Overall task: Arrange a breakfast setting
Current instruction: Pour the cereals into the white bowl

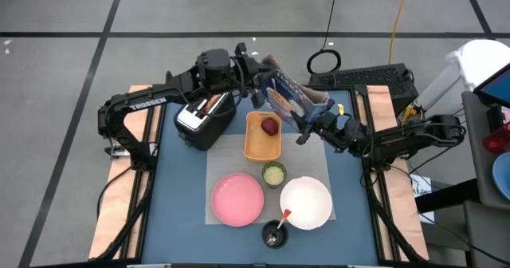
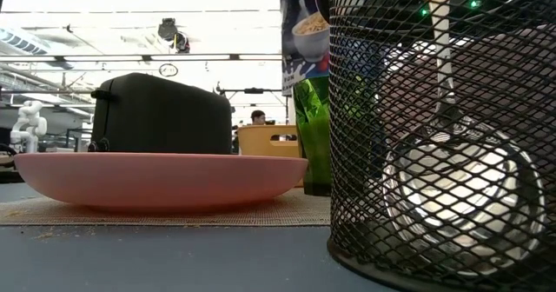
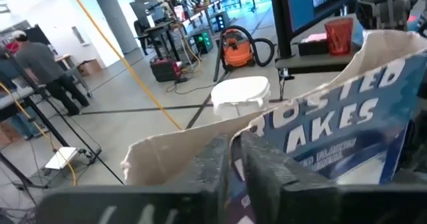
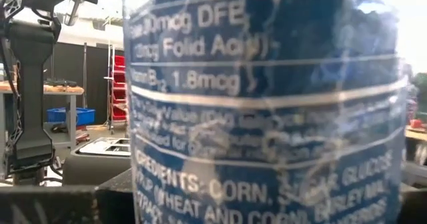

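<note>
- Cereal box (image 1: 288, 96), blue with white lettering, is up off the table between both arms, tilted above the far end of the orange rectangular tray (image 1: 262, 137); this is the thing we are handling now.
- Our left gripper (image 1: 253, 78) is at the box's opened top, and the left wrist view shows its dark fingers (image 3: 215, 163) pressed nearly together on the cardboard flap.
- Our right gripper (image 1: 312, 124) is at the box's lower part; its wrist view is filled by the ingredients panel, so we judge it grips the box, with the fingers about half open.
- Judging from this, we are passing or tipping the box, likely toward the white bowl (image 1: 306, 202).
- Before one arm lets go, we should make sure the other carries the weight, since a thin flap may tear or bend.
- We should keep the box clear of the dark-red fruit (image 1: 271, 127) on the tray and the small green cup (image 1: 274, 173) just beyond the tray's near end.
- Well apart on the near side sit the pink round plate (image 1: 237, 199) and the red-handled spoon (image 1: 284, 217) in its mesh holder (image 1: 275, 234); we need not disturb them.
- Toaster (image 1: 203, 116) stands close beside the left arm, so we should swing away from it.
</note>
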Controlling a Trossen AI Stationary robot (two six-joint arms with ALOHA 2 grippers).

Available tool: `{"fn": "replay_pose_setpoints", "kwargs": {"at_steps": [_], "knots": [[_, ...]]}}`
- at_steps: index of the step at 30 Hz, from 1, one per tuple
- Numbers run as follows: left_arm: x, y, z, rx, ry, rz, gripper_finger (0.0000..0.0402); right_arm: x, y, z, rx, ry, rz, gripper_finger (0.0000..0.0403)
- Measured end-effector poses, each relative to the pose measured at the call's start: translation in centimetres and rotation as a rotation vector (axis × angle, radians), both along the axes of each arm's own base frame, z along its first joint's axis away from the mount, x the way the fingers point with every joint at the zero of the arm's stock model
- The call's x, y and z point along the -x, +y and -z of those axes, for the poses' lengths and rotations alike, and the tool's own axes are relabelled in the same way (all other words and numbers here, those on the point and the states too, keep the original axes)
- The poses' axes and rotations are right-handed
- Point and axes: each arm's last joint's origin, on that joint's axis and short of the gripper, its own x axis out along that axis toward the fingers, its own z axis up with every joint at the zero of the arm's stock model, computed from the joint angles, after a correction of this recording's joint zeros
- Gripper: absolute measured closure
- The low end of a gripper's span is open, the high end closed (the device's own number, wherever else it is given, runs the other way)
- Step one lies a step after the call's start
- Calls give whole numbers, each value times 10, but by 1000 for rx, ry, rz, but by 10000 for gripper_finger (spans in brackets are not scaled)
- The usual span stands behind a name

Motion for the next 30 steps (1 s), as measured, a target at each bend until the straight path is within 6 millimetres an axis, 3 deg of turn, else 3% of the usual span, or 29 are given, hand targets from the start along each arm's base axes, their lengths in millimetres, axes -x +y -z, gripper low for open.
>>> {"fn": "replay_pose_setpoints", "kwargs": {"at_steps": [8,15,24,30], "knots": [[3,-1,-2,29,-5,2,252,0,0,0,0,0,3,188],[24,-6,-23,15,-65,-6,232,2,0,-3,6,-19,-2,191],[93,-25,-57,78,-55,-17,231,8,1,-12,-58,-111,-30,189],[147,-40,-57,192,46,-34,231,14,1,-20,-104,-195,-56,191]]}}
